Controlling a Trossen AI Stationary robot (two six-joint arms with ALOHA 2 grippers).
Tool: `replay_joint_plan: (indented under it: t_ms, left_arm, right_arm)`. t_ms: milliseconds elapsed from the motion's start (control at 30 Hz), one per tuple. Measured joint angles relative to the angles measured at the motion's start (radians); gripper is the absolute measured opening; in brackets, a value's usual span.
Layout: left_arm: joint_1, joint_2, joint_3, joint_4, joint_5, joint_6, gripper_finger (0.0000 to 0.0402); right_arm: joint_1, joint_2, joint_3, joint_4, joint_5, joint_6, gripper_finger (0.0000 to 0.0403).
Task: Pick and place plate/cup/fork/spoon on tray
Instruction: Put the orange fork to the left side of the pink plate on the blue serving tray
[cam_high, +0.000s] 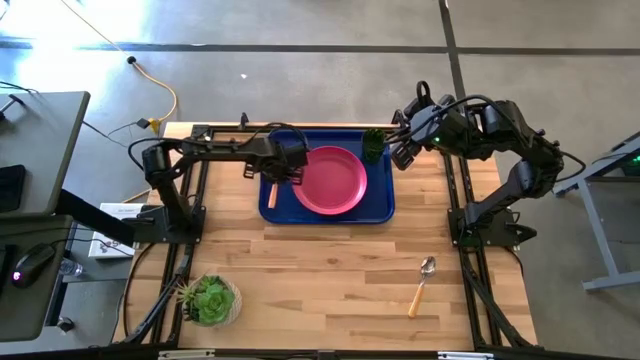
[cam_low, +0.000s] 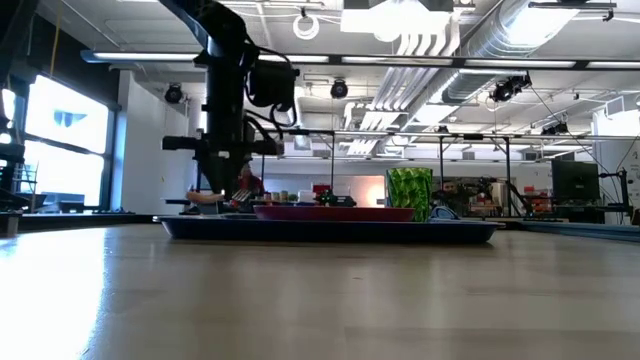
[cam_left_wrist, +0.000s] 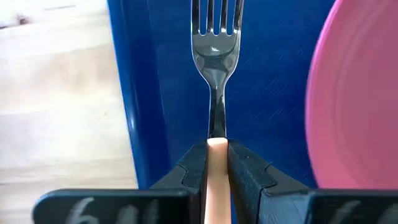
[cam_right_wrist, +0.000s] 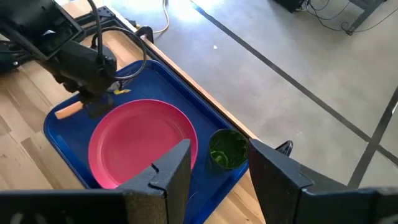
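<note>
The left end effector (cam_left_wrist: 217, 163) is clenched on the fork (cam_left_wrist: 216, 68) by its handle, over the left side of the blue tray (cam_high: 382, 208), beside the pink plate (cam_high: 330, 180). The right end effector (cam_right_wrist: 217, 165), released, hovers near the green cup (cam_high: 374, 146) in the tray's corner. The spoon (cam_high: 422, 284) lies apart on the worktop (cam_high: 320, 270).

Bright daylight, window glare, blurred near tabletop (cam_low: 300, 300)

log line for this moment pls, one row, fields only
left gripper: shut on fork, over tray beside plate | right gripper: open, above cup | spoon: on table, outside the tray
</note>
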Motion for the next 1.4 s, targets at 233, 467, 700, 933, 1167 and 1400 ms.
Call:
replay_joint_plan:
  t_ms: [233,467,700,933,1167,1400]
  left_arm:
    - [0.045,0.003,0.0,0.067,-0.006,0.009,0.0035]
    - [0.081,0.008,-0.042,0.112,0.015,-0.021,0.0035]
    - [0.09,0.009,-0.092,0.141,0.031,-0.018,0.0035]
    - [0.103,0.009,-0.134,0.19,0.05,-0.011,0.0035]
    - [0.107,0.009,-0.136,0.191,0.037,0.009,0.0035]
    - [0.116,0.009,-0.136,0.192,0.043,0.025,0.0045]
  right_arm:
    - [0.0,0.0,0.0,0.0,0.006,0.004,0.0149]
    - [0.0,0.0,0.0,0.0,0.007,0.005,0.0149]
    - [-0.001,0.0,0.0,0.0,0.008,0.005,0.0149]
    - [-0.024,0.0,0.0,0.0,0.007,0.016,0.0149]
    - [-0.042,0.0,0.0,0.0,0.006,0.016,0.0149]
    - [-0.046,0.0,0.0,0.0,0.004,0.016,0.0149]
